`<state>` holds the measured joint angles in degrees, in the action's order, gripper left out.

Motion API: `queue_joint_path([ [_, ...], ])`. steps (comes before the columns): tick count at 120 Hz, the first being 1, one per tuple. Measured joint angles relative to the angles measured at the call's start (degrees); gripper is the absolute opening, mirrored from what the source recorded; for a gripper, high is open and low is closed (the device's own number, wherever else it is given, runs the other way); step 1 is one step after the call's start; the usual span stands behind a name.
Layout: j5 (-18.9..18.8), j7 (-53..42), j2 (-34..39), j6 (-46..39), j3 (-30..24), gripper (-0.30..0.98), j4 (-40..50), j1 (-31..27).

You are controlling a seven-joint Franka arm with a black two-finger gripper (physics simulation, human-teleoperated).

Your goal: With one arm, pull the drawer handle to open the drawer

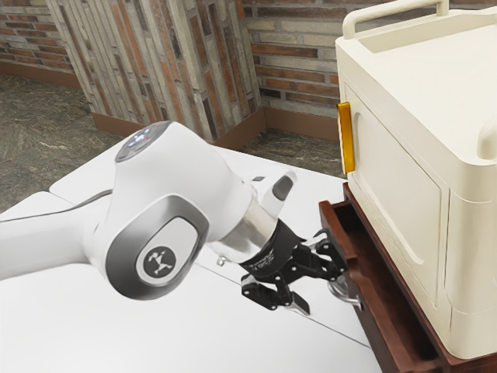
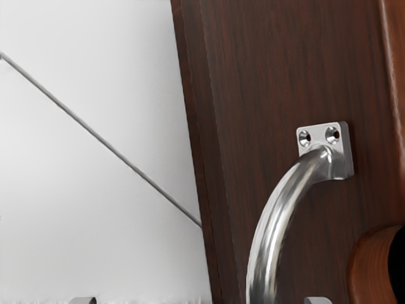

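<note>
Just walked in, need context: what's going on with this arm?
A white robot arm is working at the curved silver metal handle of a dark reddish-brown wooden drawer below a cream cabinet. Its black two-finger tool is open at the handle, not clamped on it. The drawer is partly open, its inside visible behind the front.

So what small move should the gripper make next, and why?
Probably ease the gripper slightly away from the cream cabinet: the drawer stands partly out, and its handle appears to lie between the open fingers, so drawing back might widen the opening.
</note>
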<state>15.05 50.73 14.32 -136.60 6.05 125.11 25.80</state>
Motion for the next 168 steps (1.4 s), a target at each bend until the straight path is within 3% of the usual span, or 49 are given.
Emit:
queue_joint_path([
  [168, -2.4, 0.7, 9.4, 6.1, 3.5, 0.39, 7.1, 0.0],
])
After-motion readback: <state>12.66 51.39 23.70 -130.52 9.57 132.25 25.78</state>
